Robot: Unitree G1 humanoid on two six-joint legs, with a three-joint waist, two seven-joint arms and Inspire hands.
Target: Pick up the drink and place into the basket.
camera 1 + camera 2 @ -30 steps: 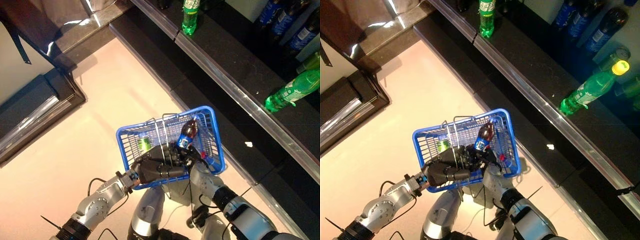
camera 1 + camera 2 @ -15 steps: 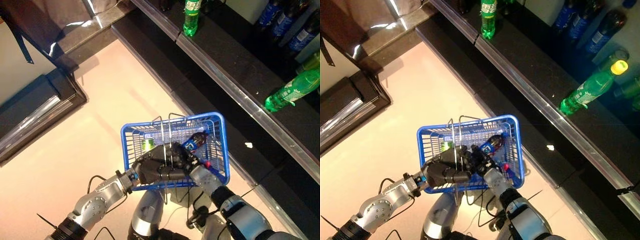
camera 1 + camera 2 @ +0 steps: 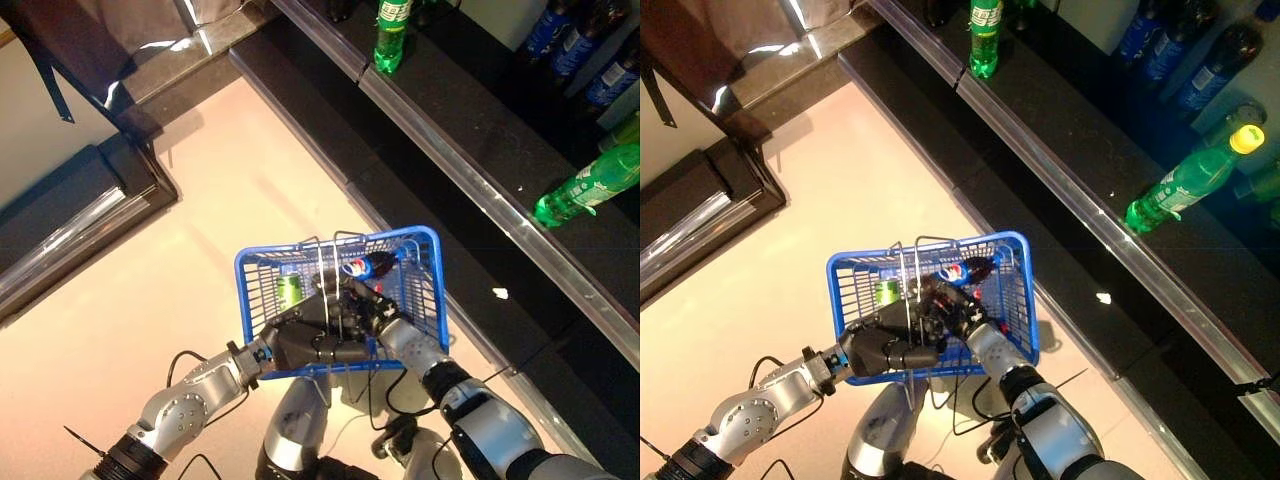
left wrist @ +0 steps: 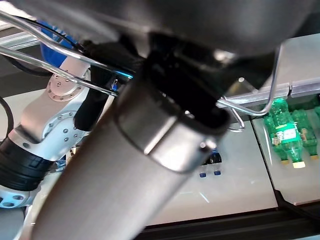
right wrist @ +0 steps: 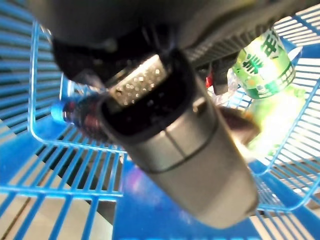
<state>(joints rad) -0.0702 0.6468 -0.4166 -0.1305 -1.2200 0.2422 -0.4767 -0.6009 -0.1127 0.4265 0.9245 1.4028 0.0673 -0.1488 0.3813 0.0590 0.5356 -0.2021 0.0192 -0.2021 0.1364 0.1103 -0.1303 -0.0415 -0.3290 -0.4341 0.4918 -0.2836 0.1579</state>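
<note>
Cola bottle (image 3: 371, 266) lies on its side inside the blue basket (image 3: 425, 300), my right hand (image 3: 362, 305) reaching in beside it; I can't tell whether its fingers grip. It looks full, smooth, stiff: best grasped mid-body. Left hand (image 3: 305, 343) is curled round the handle (image 3: 322, 262).

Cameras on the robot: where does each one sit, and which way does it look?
Left eye view: on the head, looking down at the blue basket, both arms showing.
Right eye view: beside it, same scene, cola bottle in the basket.
Left wrist view: on the left arm, past the left hand at the wire handle.
Right wrist view: on the right arm, past the right hand into the basket.
All show the basket.
</note>
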